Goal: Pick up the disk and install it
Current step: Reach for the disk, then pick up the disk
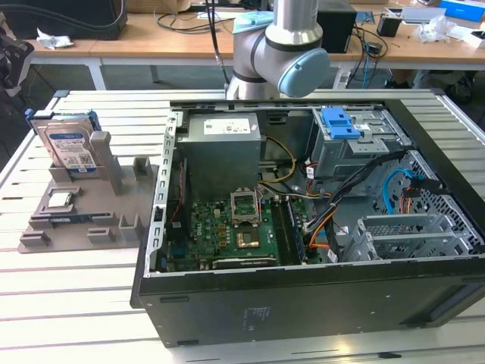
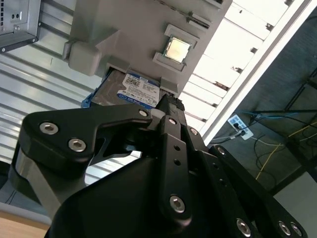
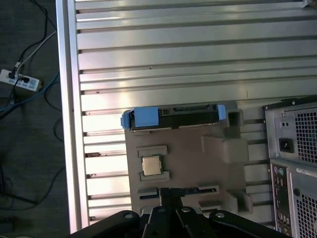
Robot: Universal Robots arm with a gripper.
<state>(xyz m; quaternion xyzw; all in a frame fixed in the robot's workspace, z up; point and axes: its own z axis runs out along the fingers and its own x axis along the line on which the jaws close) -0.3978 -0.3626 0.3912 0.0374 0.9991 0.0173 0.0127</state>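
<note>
The black gripper hangs above one edge of a grey holder plate. Its tips look pressed together with nothing between them, so it carries nothing. Just past it on the plate lies a small square CPU chip in its own recess. Beyond the chip, at the plate's far end, stands the disk on its edge in a slot, clear of the gripper. In the second wrist view the disk's white-and-blue label faces the camera, with the blue carrier showing at its side. The plate rests on a slatted metal table. In the exterior view the disk stands upright on the plate at the exterior view's left, well apart from the open computer case that takes up the centre and the exterior view's right. Inside the case are a green motherboard and, toward the far side, a grey drive cage topped by a blue latch. The arm rises behind the case. Judging from this, the task is at its very beginning — the disk has not been grasped or lifted. Both the pick-up and the installation in the case are left to do.
</note>
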